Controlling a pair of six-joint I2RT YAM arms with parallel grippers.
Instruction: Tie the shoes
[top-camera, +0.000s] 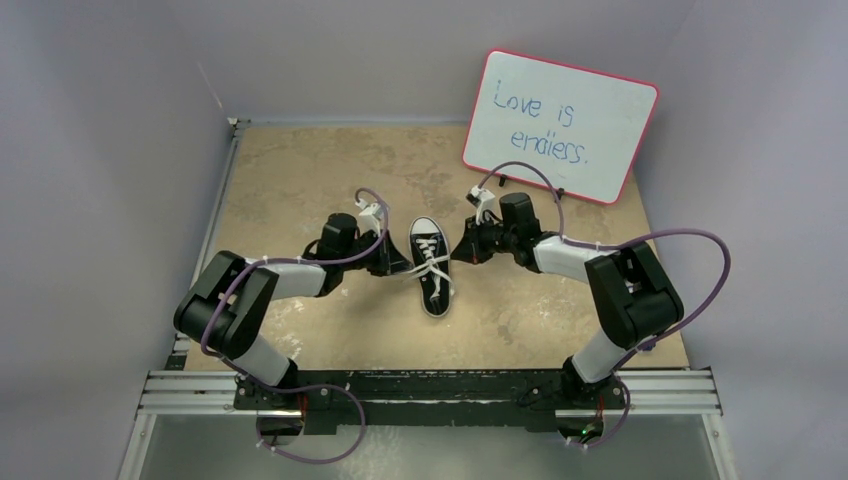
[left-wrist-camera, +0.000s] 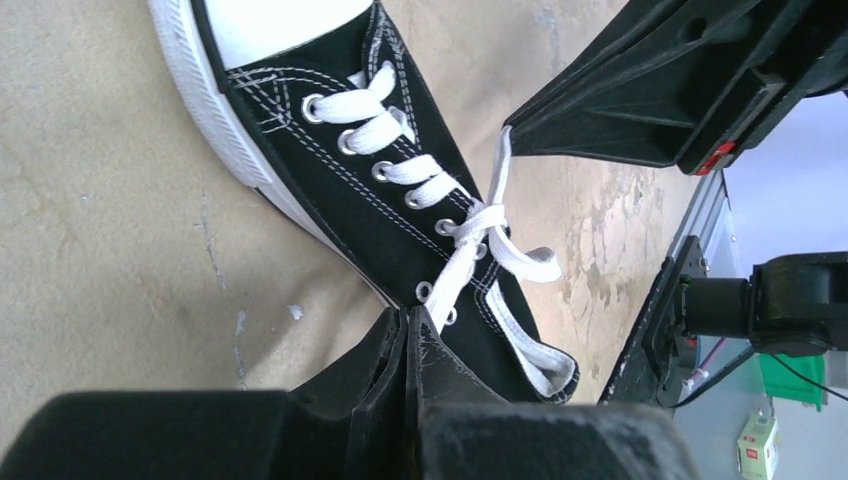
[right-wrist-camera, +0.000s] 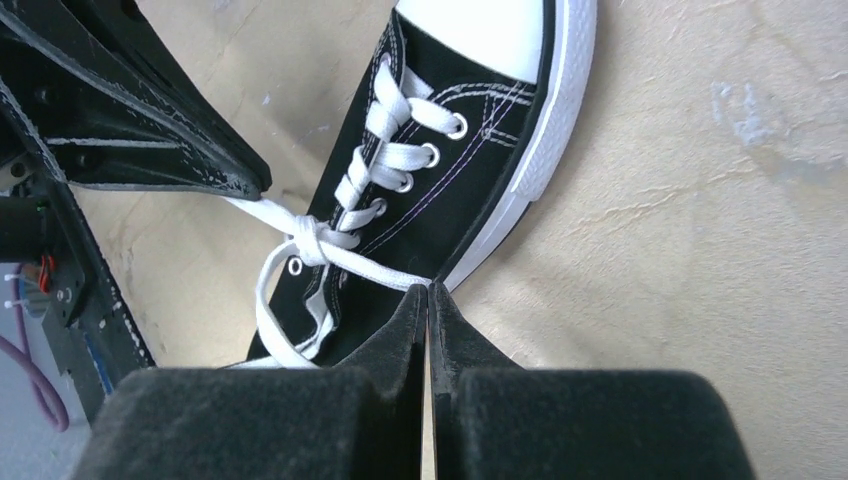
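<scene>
We've got the left tool (left-wrist-camera: 410, 315) squeezed together on one lace end (left-wrist-camera: 452, 268), the sneaker (top-camera: 431, 262) lying just beyond its tip on the tabletop (top-camera: 300, 170), between both tools. The right tool (right-wrist-camera: 428, 295) is clamped on the other lace end (right-wrist-camera: 372, 266), both strands crossed over the tongue.

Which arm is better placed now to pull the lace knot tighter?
Left, marginally. The left gripper and right gripper each pinch lace beside the sneaker, but the left strand looks shorter and straighter from the knot.
</scene>
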